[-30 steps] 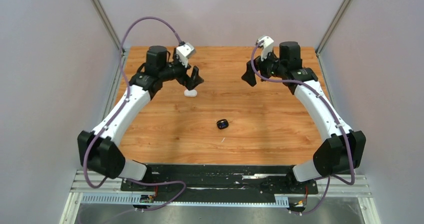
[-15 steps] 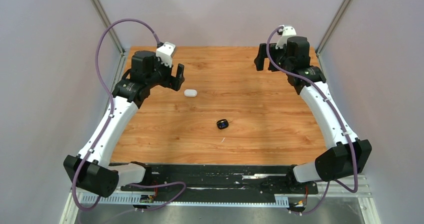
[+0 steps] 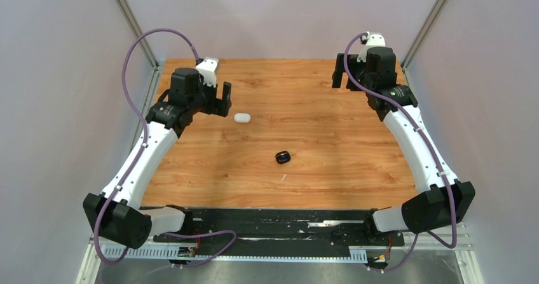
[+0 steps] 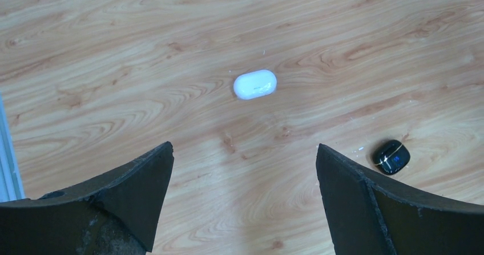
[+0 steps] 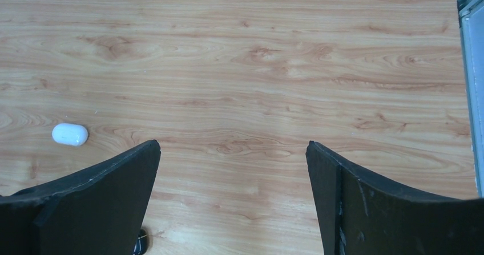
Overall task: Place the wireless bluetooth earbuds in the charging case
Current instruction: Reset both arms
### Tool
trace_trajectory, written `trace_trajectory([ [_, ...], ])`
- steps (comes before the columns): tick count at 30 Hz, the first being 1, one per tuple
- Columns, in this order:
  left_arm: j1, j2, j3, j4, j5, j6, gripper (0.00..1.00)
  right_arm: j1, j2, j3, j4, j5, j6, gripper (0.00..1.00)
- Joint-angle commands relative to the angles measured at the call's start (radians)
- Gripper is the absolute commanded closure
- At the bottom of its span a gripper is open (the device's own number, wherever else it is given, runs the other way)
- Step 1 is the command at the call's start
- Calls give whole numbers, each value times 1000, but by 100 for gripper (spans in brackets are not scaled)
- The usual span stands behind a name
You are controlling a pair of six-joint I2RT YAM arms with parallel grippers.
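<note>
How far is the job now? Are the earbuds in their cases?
Looks done: the white case and the black case lie shut on the table, and no loose earbud shows. In hand: nothing; the left gripper and right gripper are open and empty. Left: probably nothing, though a white speck near the black case is unclear.

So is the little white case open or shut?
Shut. The white case lies flat on the table as one smooth rounded pill, with no lid lifted in either wrist view.
</note>
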Motion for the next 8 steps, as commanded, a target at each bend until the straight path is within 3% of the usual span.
trace_trajectory([
  [1, 4, 1, 105, 24, 17, 25, 0, -3, -42, -4, 9, 48, -20, 0],
  [8, 4, -7, 146, 36, 41, 100, 0, -3, -22, -3, 33, 24, -54, 0],
])
